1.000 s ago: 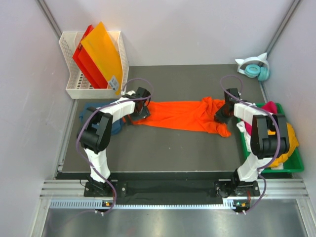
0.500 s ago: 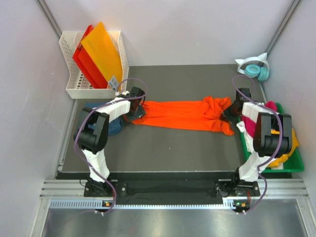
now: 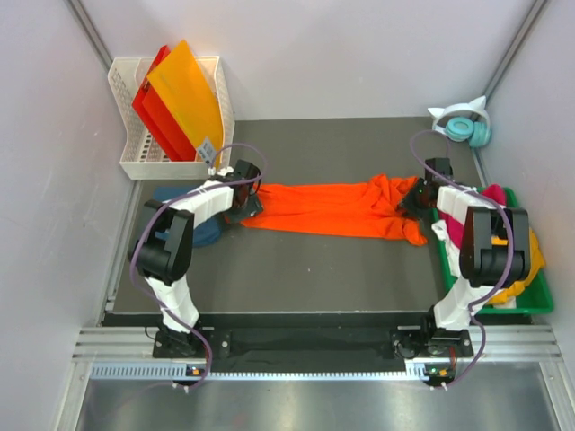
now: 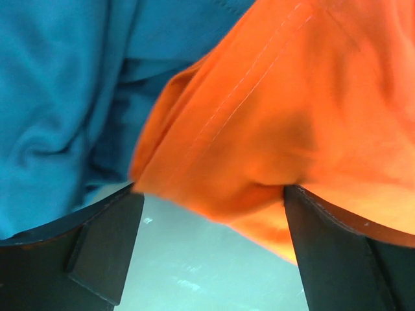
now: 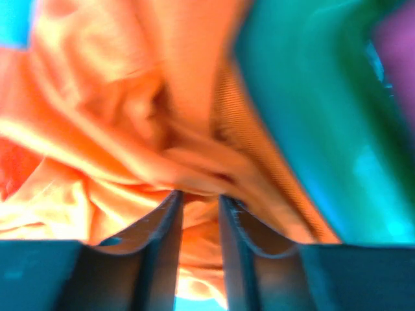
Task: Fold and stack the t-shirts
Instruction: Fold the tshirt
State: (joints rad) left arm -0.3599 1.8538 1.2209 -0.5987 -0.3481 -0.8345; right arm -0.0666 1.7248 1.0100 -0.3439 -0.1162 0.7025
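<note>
The bright orange t-shirt (image 3: 323, 208) lies stretched in a long band across the dark mat between my two grippers. My left gripper (image 3: 247, 194) is at its left end, jaws wide apart. In the left wrist view (image 4: 213, 191) the orange hem (image 4: 259, 129) hangs between the tips, ungripped. My right gripper (image 3: 416, 197) is at the bunched right end, next to the green bin. In the right wrist view (image 5: 200, 196) it is opening around orange cloth (image 5: 130, 129). The dark teal-blue t-shirt (image 3: 202, 232) lies crumpled by the left arm and also shows in the left wrist view (image 4: 58, 97).
A green bin (image 3: 537, 301) at the right edge holds magenta (image 3: 490, 193), yellow-orange (image 3: 530, 256) and white (image 3: 442, 232) shirts. A white basket (image 3: 126, 126) at the back left holds stiff orange and red sheets (image 3: 184, 94). Teal headphones (image 3: 467, 126) lie at the back right.
My right gripper has moved right toward the green bin with the orange cloth. My left gripper has shifted slightly left and back. The shirt lies about as stretched as before.
</note>
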